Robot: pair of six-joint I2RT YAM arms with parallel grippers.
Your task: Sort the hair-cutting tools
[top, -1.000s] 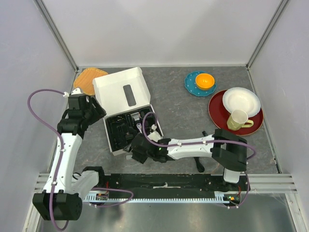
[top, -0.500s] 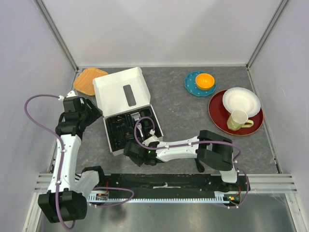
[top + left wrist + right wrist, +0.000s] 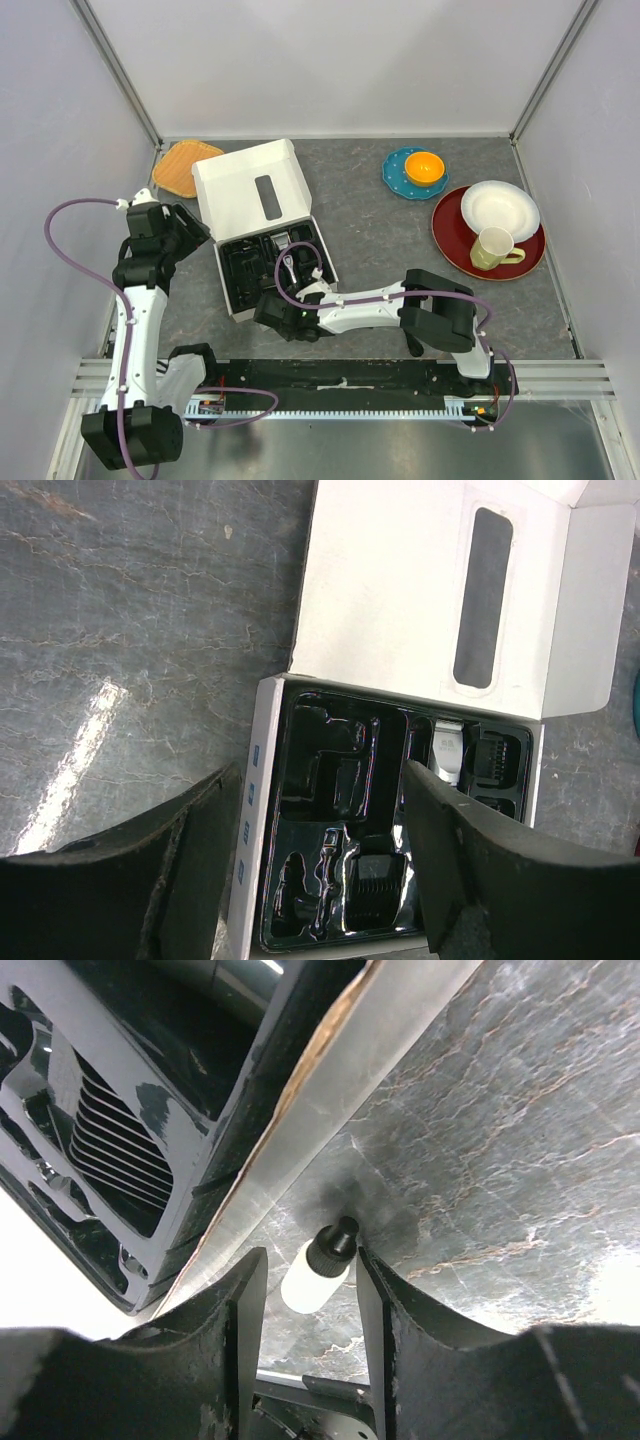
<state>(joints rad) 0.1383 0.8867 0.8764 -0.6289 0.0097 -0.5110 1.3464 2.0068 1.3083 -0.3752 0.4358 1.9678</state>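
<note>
The white box (image 3: 233, 305) lies open, its black moulded tray (image 3: 245, 272) holding the silver clipper (image 3: 449, 748) and black comb guards (image 3: 497, 758). One comb guard also shows in the right wrist view (image 3: 110, 1150). My right gripper (image 3: 283, 318) is low on the table at the box's near edge. Its jaws are open around a small white bottle with a black cap (image 3: 318, 1268) that lies on the table; the cap touches one finger. My left gripper (image 3: 190, 228) is open and empty, above the table just left of the box (image 3: 258, 810).
The box's white lid (image 3: 250, 195) stands open toward the back. An orange woven mat (image 3: 187, 165) lies at the back left. A blue plate with an orange bowl (image 3: 424, 167), a red plate (image 3: 452, 240) with a white bowl and a cup (image 3: 492, 248) are at the right.
My right gripper has come down at the box's near edge. My left arm has drawn back a little to the left.
</note>
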